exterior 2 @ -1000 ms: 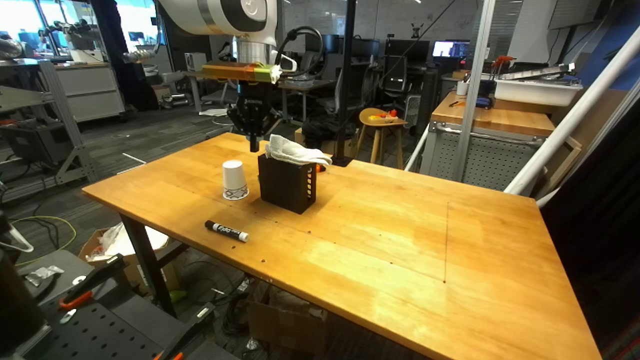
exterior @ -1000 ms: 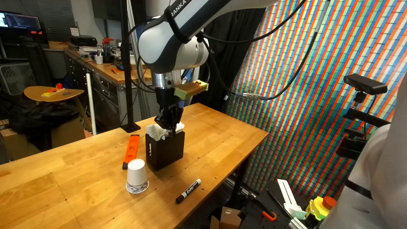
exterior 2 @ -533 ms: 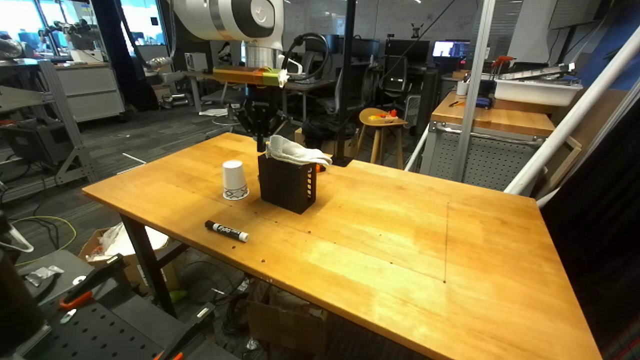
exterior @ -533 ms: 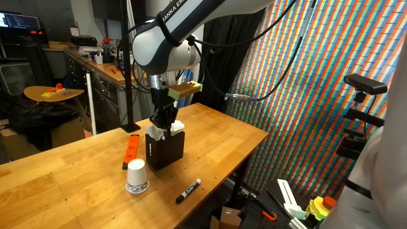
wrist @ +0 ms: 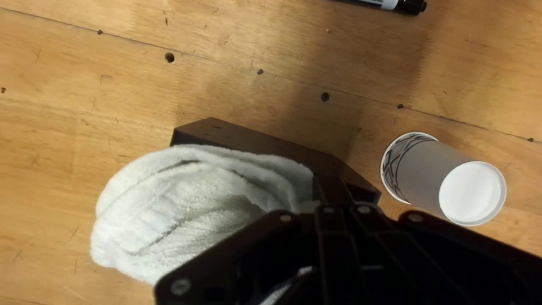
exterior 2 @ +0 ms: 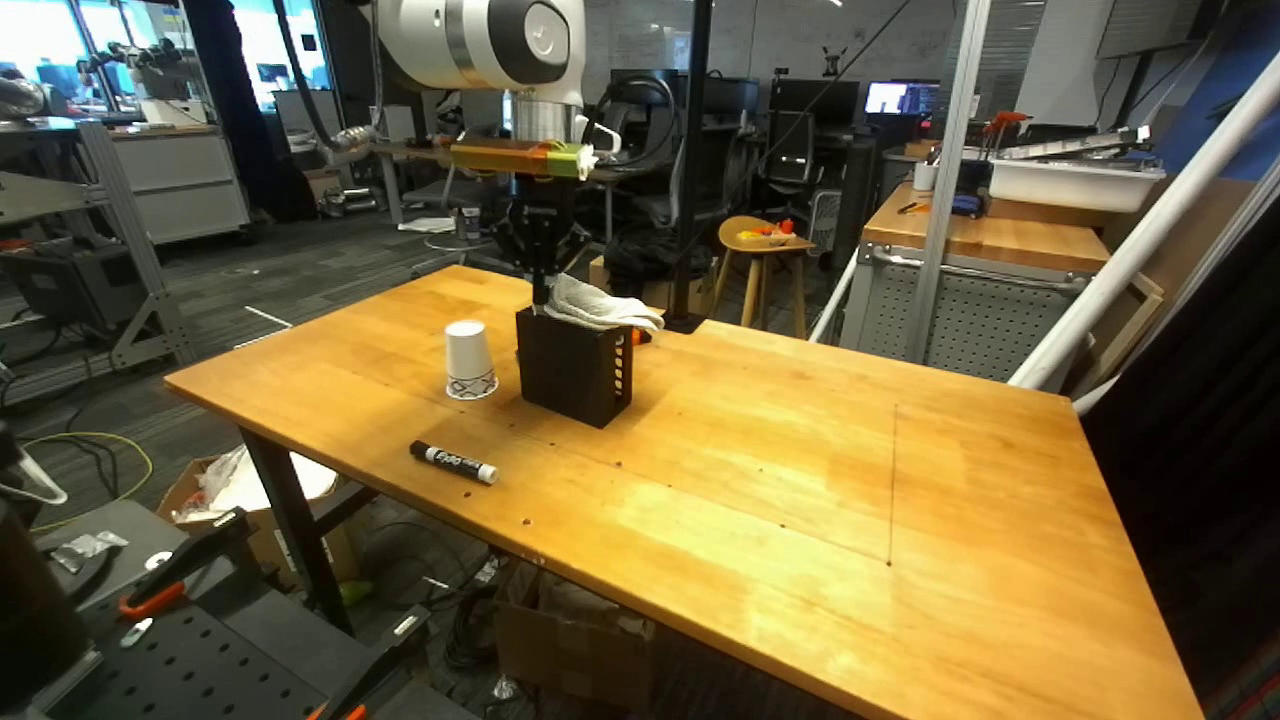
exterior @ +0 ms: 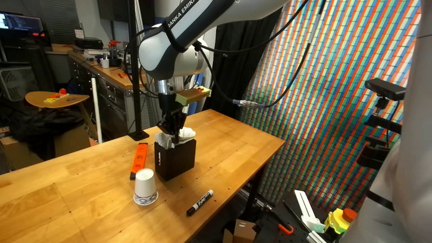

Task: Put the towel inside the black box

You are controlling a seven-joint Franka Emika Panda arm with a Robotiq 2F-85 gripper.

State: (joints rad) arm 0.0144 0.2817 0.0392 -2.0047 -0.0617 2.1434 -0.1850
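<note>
Ana: Where is the towel [wrist: 169, 216]?

Ben: It is white, wrinkled and bunched at the top of the black box [exterior: 180, 161], with thick folds standing above the rim. Part of it sticks out past one end of the box. How much lies below the rim, I cannot tell.

Ana: And what is the gripper [exterior 2: 540, 294] doing?

Ben: It points straight down at the other end of the box, low, just beside the folds. Its jaws are pressed fully together, with nothing held between them. Whether they touch the towel, I cannot tell.

Ana: How is the tabletop [exterior 2: 800, 450] laid out?

Ben: It is pale wood, and the box stands upright between its two long edges. In both exterior views a black-and-white marker pen [exterior 2: 453, 463] lies near one long edge. In an exterior view a white paper cup [exterior 2: 468, 352] with a patterned rim stands upside down just beside the box, toward the tabletop's left corner. An orange level [exterior: 139, 160] lies between the box and the opposite long edge, where a black post [exterior: 136, 89] stands.
</note>
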